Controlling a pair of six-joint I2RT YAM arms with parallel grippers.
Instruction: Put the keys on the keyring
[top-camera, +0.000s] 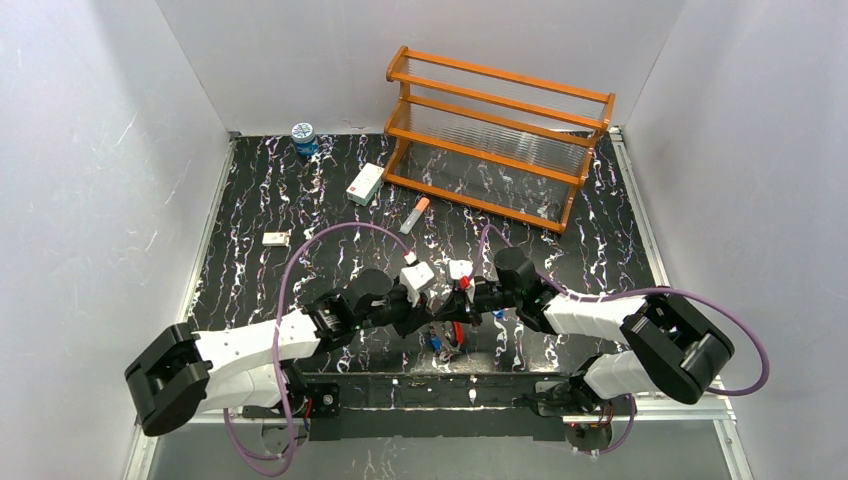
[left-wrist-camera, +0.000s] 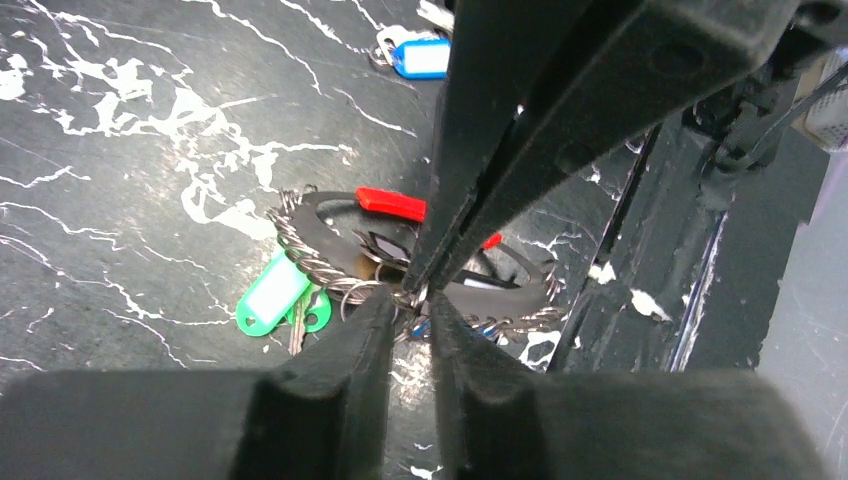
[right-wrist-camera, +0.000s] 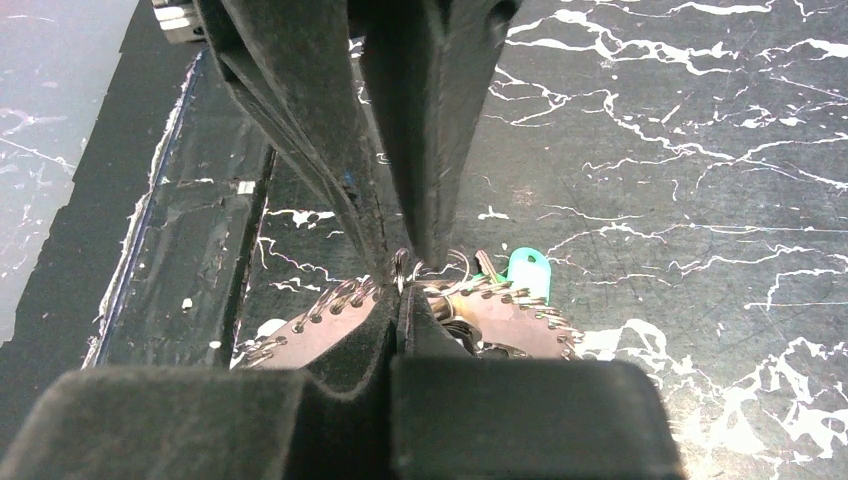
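The keyring (left-wrist-camera: 312, 258) is a twisted wire oval with a red section (left-wrist-camera: 390, 203), held up off the table near its front edge; it also shows in the top view (top-camera: 458, 332). A green-headed key (left-wrist-camera: 268, 297) hangs on its left side and shows in the right wrist view (right-wrist-camera: 527, 272). A blue-headed key (left-wrist-camera: 422, 58) lies apart, farther back. My left gripper (left-wrist-camera: 412, 300) is opening, with a narrow gap, around the loop's near wire. My right gripper (right-wrist-camera: 400, 283) is shut on a thin silver split ring at that same spot. Both grippers meet tip to tip (top-camera: 447, 315).
An orange wooden rack (top-camera: 500, 135) stands at the back right. A blue jar (top-camera: 304, 137), a white box (top-camera: 365, 184), an orange-and-white tube (top-camera: 414, 215) and a small white piece (top-camera: 276, 239) lie behind the arms. A black taped strip (left-wrist-camera: 660, 270) borders the front edge.
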